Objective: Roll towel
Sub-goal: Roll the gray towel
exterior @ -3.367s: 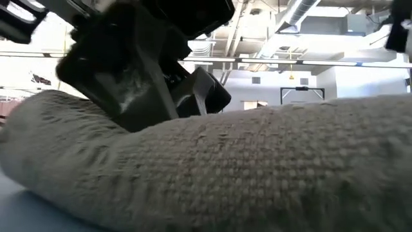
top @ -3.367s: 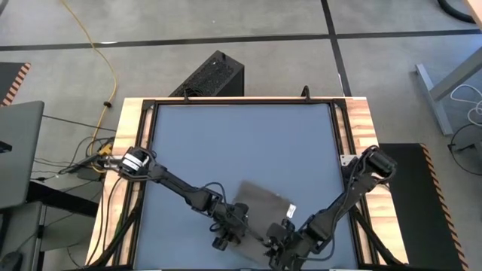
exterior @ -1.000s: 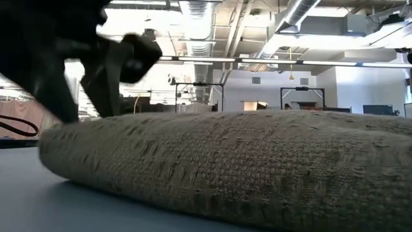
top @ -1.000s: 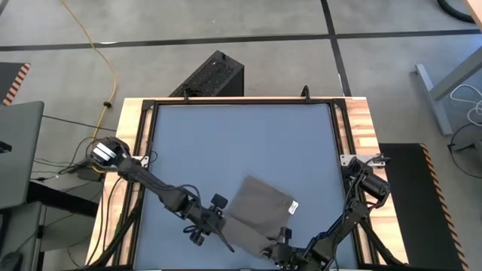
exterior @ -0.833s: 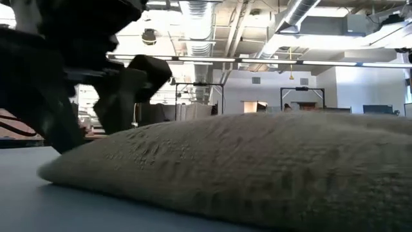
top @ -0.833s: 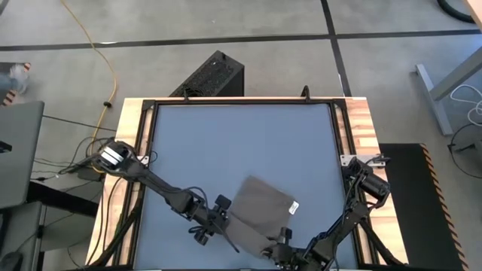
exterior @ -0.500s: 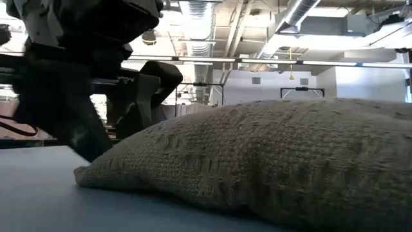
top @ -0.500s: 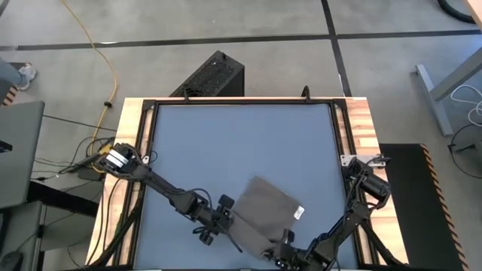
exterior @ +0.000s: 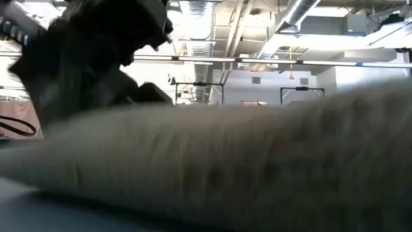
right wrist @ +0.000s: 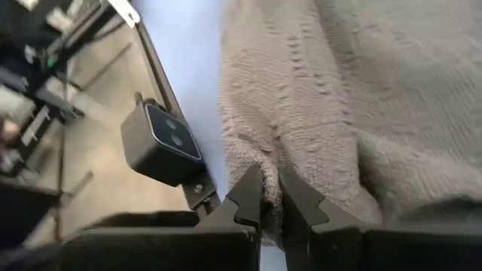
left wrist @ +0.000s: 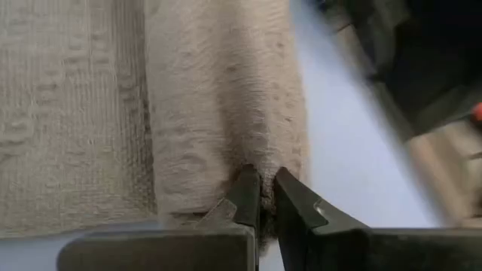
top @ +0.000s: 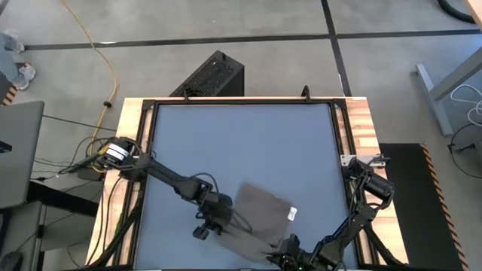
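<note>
towel (top: 257,217): taupe cloth lying near the front edge of the bench (top: 241,135), right of centre, set at a slant. White tag (top: 291,214) sits at its right edge. Looks folded over on itself, no tight roll formed yet.
left pincer (top: 217,226): at the towel's left edge, near the front corner. In its wrist view the left pincer (left wrist: 263,197) has its tips almost together with a thin ridge of cloth clamped between them.
right pincer (top: 290,253): at the towel's front-right corner, low at the bench edge. In its wrist view the right pincer (right wrist: 269,197) is likewise clamped on a pinch of the towel's edge.
why two grips: my read is that each arm holds one end of the same near edge, so the edge can travel as one straight line and the roll comes out even rather than cone-shaped.
why thin pinch: only a little cloth is in each pincer, probably to grab the top layer or the fold lip and leave the rest lying flat as the base to roll over.
low view: towel fills the frame as a soft hump, too smeared to read the layers.
stage: early, edge secured on both sides, rolling proper not yet visible.
risk: thin bites may slip; uneven pull between arms would skew the cloth further.
</note>
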`<action>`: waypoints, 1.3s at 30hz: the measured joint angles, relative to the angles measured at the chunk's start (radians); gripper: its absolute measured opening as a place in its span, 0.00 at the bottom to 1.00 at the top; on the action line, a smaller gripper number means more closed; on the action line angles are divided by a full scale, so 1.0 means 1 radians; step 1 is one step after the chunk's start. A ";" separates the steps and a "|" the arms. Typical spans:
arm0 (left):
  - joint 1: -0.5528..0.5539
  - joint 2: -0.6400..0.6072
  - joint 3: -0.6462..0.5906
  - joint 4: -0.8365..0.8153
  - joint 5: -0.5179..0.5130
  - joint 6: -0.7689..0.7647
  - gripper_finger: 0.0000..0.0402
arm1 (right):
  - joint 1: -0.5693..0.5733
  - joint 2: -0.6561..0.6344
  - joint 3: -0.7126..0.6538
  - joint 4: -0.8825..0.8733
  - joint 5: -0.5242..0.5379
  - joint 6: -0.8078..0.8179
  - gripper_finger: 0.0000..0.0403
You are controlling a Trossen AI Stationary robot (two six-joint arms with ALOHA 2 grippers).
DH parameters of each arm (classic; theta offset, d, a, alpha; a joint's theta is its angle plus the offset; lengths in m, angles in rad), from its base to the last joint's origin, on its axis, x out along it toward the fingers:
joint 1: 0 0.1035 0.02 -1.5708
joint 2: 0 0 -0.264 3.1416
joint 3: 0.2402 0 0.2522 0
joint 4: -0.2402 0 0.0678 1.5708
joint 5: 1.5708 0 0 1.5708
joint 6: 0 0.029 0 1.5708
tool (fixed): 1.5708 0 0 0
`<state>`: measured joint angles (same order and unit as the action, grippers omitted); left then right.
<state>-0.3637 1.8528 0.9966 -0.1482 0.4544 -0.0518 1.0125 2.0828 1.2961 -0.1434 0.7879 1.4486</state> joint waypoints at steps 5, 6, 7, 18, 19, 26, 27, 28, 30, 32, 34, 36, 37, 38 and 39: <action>0.052 -0.013 0.003 -0.011 0.202 -0.173 0.01 | 0.014 -0.002 0.002 -0.044 0.006 0.254 0.11; 0.059 -0.013 -0.003 -0.015 0.235 -0.209 0.01 | 0.013 -0.003 0.002 -0.053 0.003 0.297 0.11; 0.064 -0.013 -0.012 -0.011 0.261 -0.242 0.01 | 0.011 -0.003 0.002 -0.061 0.002 0.325 0.11; 0.128 0.015 -0.032 0.042 0.330 -0.407 0.04 | -0.009 -0.005 0.003 -0.084 -0.046 0.515 0.10; 0.139 0.018 -0.033 0.053 0.339 -0.400 0.05 | -0.007 -0.005 0.002 -0.084 -0.044 0.521 0.10; 0.221 -0.012 -0.027 0.020 0.474 -0.316 0.17 | 0.004 -0.007 0.003 -0.147 -0.069 0.594 0.10; 0.229 -0.027 -0.026 0.008 0.483 -0.291 0.17 | 0.003 -0.007 0.003 -0.159 -0.072 0.603 0.10; 0.236 -0.042 -0.026 -0.001 0.488 -0.263 0.18 | 0.002 -0.007 0.003 -0.169 -0.074 0.612 0.10; 0.242 -0.068 -0.026 -0.006 0.467 -0.188 0.17 | 0.001 -0.007 0.004 -0.180 -0.072 0.623 0.10; 0.223 -0.103 -0.026 0.029 0.393 -0.114 0.17 | 0.000 -0.007 0.003 -0.187 -0.071 0.623 0.10; 0.170 -0.143 -0.023 0.099 0.294 -0.031 0.15 | 0.000 -0.007 0.003 -0.189 -0.069 0.623 0.10; 0.107 -0.159 -0.023 0.147 0.187 0.074 0.15 | -0.001 -0.007 0.003 -0.190 -0.068 0.623 0.10; 0.078 -0.161 -0.023 0.160 0.123 0.132 0.15 | 0.001 -0.007 0.003 -0.190 -0.067 0.623 0.10; 0.046 -0.160 -0.023 0.167 0.043 0.185 0.15 | 0.004 -0.006 0.003 -0.189 -0.066 0.623 0.10; 0.018 -0.161 -0.024 0.182 -0.041 0.225 0.15 | 0.004 -0.006 0.003 -0.190 -0.064 0.623 0.10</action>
<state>-0.3454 1.6921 0.9730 0.0333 0.4137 0.1732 1.0168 2.0768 1.2987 -0.3331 0.7238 2.0717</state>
